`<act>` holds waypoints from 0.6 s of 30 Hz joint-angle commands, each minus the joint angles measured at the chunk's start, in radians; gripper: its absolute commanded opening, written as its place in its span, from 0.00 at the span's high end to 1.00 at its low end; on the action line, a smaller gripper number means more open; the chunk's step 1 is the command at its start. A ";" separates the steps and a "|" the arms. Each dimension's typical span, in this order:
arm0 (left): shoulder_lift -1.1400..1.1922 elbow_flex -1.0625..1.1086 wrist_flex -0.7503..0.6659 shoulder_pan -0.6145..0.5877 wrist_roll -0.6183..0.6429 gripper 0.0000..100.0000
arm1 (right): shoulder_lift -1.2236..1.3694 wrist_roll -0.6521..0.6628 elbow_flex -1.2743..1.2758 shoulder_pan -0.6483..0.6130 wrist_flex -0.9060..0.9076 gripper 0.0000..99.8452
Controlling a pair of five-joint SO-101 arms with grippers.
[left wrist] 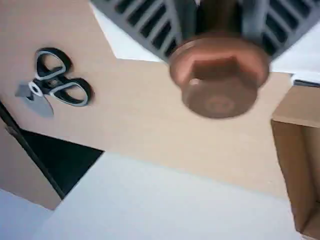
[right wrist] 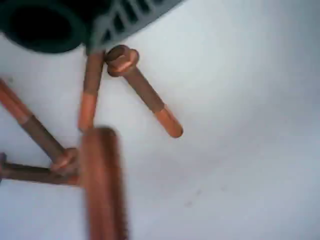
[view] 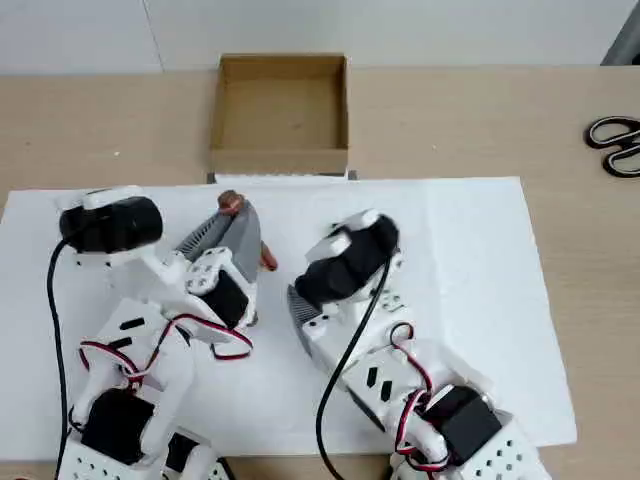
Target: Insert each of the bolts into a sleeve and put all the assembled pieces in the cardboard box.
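The left hand (view: 238,215) is clamped on a copper-coloured bolt (left wrist: 220,75), gripping the shank. The flanged hex head stands proud of the fingertips and the plain end pokes out the other side. It hangs over the white sheet (view: 470,300), towards the sheet's far edge. The right hand (view: 300,308) sits low over the sheet just beside it, tucked under its own wrist. I cannot tell whether it is wide or narrow. Its wrist view shows loose bolts (right wrist: 142,90) scattered on the sheet beneath it, some crossing one another, with a blurred copper-coloured bar (right wrist: 102,185) in front that I cannot identify.

The step in hand looks like the insertion itself: one bolt is up and presented, but no sleeve is clearly visible on it. The next move calls for a sleeve to be lined up square with the bolt's free end — most likely the right hand's job — before anything goes to the box.

Farther off, the cardboard box (view: 280,158) sits open just past the sheet, nothing in it. The scissors (view: 615,145) lie well apart on the bare worktop (view: 100,120). No writing or label can be read anywhere.
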 commanded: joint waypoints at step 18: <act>-0.012 -0.012 -0.032 0.101 0.005 1.00 | -0.019 0.035 0.008 -0.041 -0.067 1.00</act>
